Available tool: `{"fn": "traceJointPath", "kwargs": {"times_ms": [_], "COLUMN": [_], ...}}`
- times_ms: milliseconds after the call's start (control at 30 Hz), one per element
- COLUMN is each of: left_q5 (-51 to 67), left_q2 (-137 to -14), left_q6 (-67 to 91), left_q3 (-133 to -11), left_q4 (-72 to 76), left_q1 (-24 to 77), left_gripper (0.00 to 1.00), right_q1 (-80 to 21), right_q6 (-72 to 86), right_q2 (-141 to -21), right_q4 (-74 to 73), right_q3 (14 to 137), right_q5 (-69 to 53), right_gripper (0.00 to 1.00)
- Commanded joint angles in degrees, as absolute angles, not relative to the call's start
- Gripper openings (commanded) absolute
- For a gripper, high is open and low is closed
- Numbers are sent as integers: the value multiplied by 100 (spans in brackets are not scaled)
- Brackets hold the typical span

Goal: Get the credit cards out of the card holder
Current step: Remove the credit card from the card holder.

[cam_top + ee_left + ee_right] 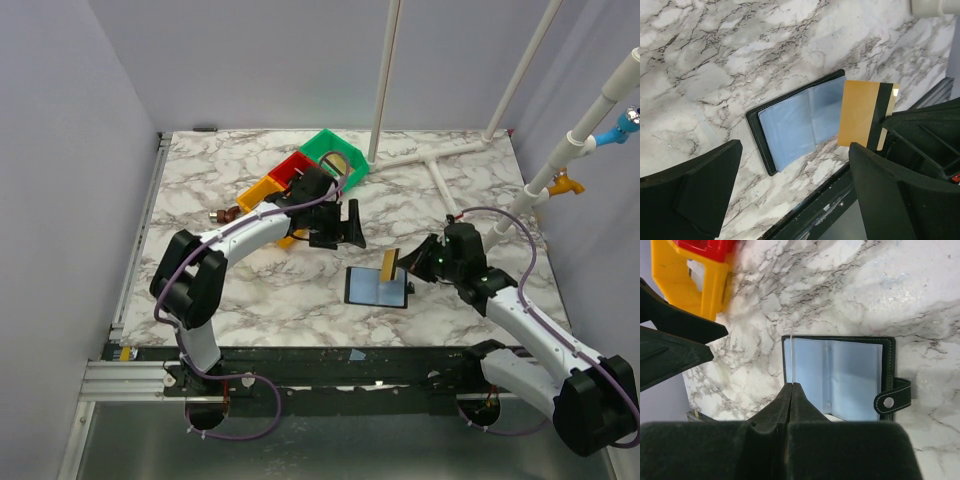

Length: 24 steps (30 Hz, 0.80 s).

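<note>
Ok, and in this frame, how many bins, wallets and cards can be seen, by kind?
Bins: 3 (yellow plastic bin, red plastic bin, green plastic bin)
Wallets: 1 (black bifold wallet, lying open on the table)
Cards: 2 (tan-gold plastic card with a black stripe, pinched in the right gripper; another card lying in the green bin)
Total: 6

Black card holder (375, 287) lies open, tan-gold card (388, 264) upright above it.

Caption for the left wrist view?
Open card holder on marble table; right gripper holds tan-gold card at the holder's edge.
</note>
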<state>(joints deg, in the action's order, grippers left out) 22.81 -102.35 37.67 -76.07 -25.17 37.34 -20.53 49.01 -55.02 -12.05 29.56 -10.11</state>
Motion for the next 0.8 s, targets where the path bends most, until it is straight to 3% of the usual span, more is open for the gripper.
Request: {"fn": "traceJointPath", "kwargs": {"times_ms": [0,467,767], "left_q5": [2881,4018,4644], "left_q2": [-9811,-9310,-9127], "left_q6": [4002,4720,5291], "left_q3": [-7308,-6827,-6445], "left_q4": [-2054,-1019,-200], "left_q1": [3546,3354,3222], "left_gripper": [91,90,79], "right_q1": [-2030,-2030,-2029], "right_q6": [4938,5445,5889], "right_q2": [-5542,-5911,-6107], "right_q4": [-1259,-570,32], "right_q3": [3279,3906,4170], "right_q5": [-1311,-2333,-2966], "right_gripper": [1,1,1]}}
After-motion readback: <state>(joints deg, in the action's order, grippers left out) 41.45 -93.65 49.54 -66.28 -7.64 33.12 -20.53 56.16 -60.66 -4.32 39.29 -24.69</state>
